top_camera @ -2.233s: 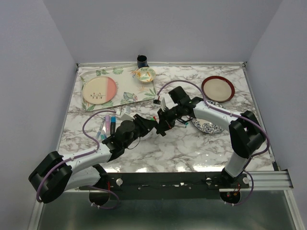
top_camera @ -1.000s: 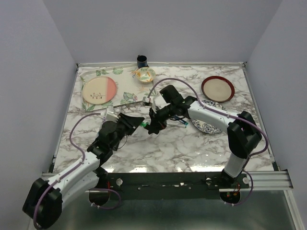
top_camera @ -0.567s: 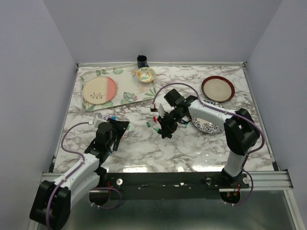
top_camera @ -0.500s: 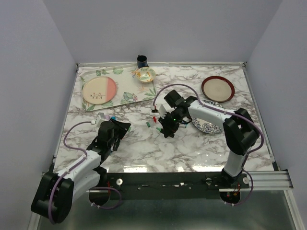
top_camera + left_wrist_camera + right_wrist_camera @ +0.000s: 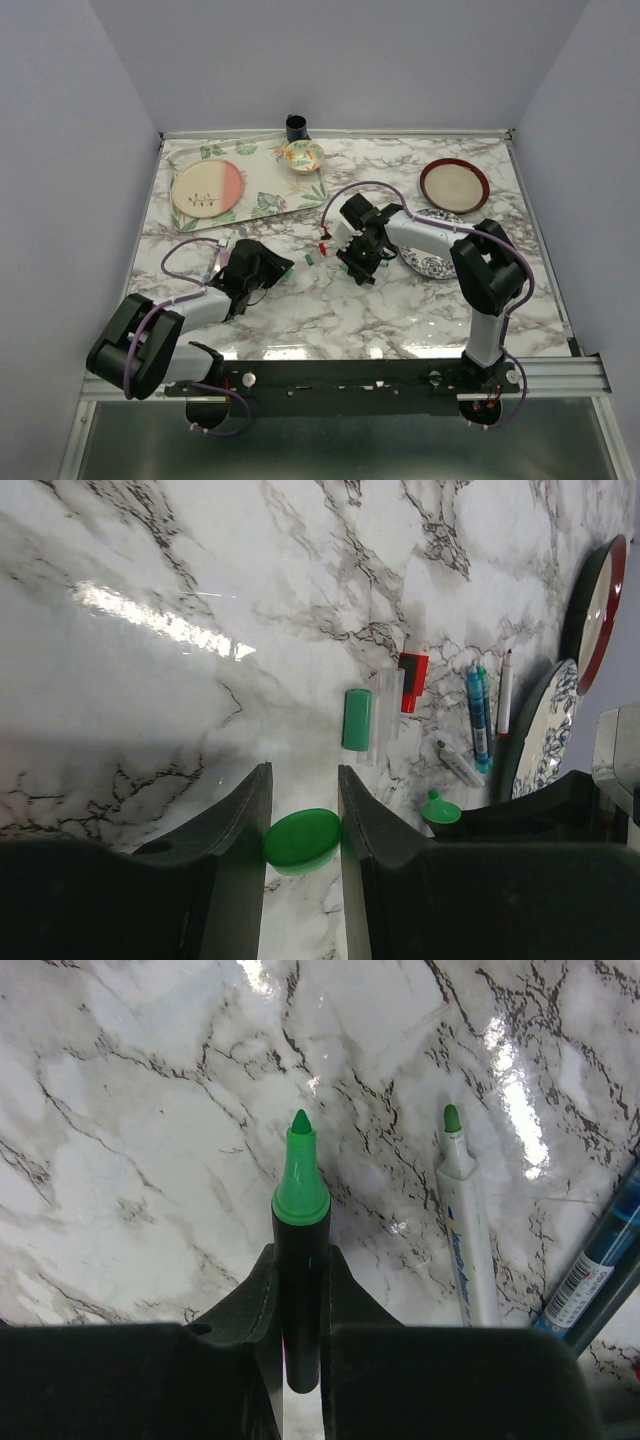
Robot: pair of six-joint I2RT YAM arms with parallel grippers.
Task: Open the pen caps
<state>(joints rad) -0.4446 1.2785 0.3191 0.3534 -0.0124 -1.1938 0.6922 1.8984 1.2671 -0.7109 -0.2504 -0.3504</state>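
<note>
My left gripper (image 5: 303, 778) is shut on a round green pen cap (image 5: 302, 840) and holds it just above the marble table; in the top view it (image 5: 281, 268) is left of centre. My right gripper (image 5: 300, 1260) is shut on a black highlighter (image 5: 299, 1222) with its green tip bare; in the top view it (image 5: 361, 268) is at mid-table. A loose green cap (image 5: 357, 718), a red cap (image 5: 413, 668) and clear caps lie between the grippers. A white pen (image 5: 465, 1230) with a bare green tip lies beside the highlighter.
Thin blue pens (image 5: 478, 715) lie by a patterned plate (image 5: 438, 265). A red plate (image 5: 454, 184) is at the back right. A floral tray (image 5: 270, 190) with a pink plate (image 5: 207, 187), a small bowl (image 5: 303, 155) and a dark cup (image 5: 296, 127) stand at the back left.
The grippers met at mid-table, then parted. The left one drew back left with the green cap, then came in again; the right one kept the uncapped highlighter and shifted slightly right.
</note>
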